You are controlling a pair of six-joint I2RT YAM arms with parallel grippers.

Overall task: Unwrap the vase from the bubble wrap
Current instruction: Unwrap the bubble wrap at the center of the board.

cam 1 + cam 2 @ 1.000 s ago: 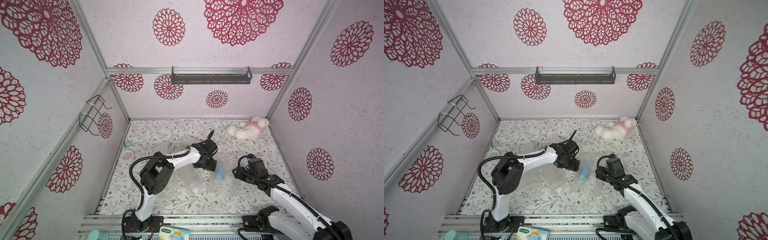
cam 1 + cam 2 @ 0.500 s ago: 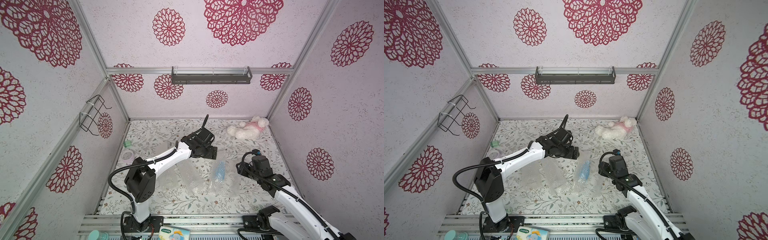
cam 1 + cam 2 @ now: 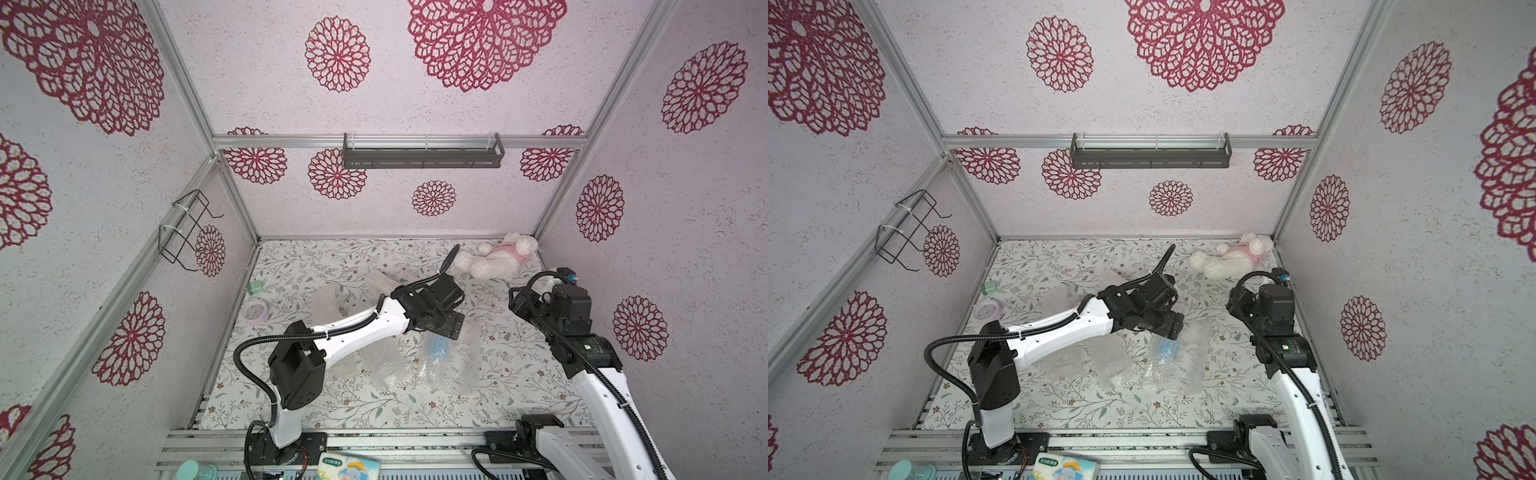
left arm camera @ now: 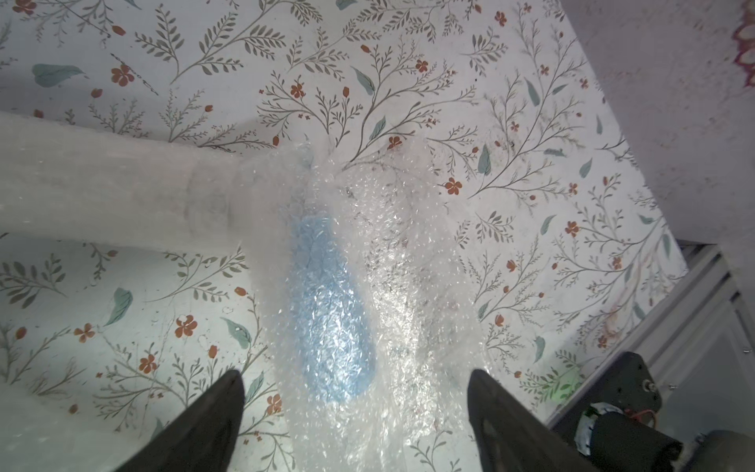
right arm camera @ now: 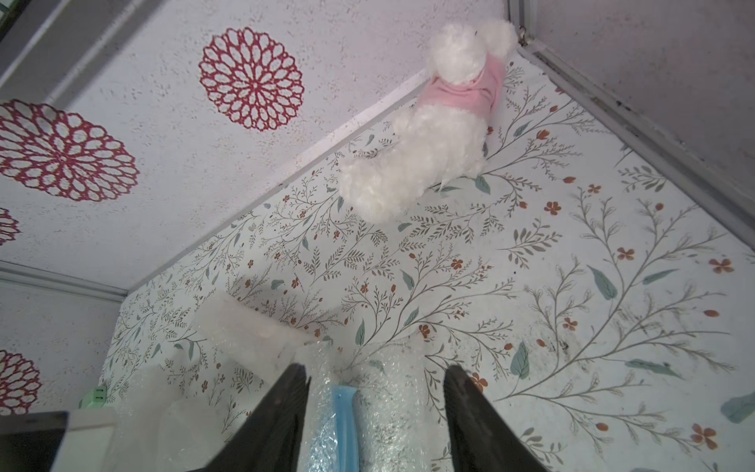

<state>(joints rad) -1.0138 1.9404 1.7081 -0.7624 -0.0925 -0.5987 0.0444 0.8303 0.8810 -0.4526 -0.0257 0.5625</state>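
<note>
Left claw [image 4: 355, 374] agape, vase [image 4: 327, 310] inside bubble wrap [image 4: 412, 282]

The left arm lay stretched from the near left across the floral surface [image 3: 332, 266]. The left gripper [image 3: 449, 330] hung over the far end of a blue vase [image 3: 438, 348]. The vase lay near the middle, swathed in crumpled clear bubble wrap [image 3: 428, 372]. How the jaws stood could not be made out in this top view.

The right gripper [image 3: 514, 302] was raised at the right, well apart from the wrap. A white plush toy [image 3: 494, 262] lay in the far right corner. A tape roll [image 3: 254, 311] and a small green block [image 3: 254, 287] sat by the left wall.
</note>
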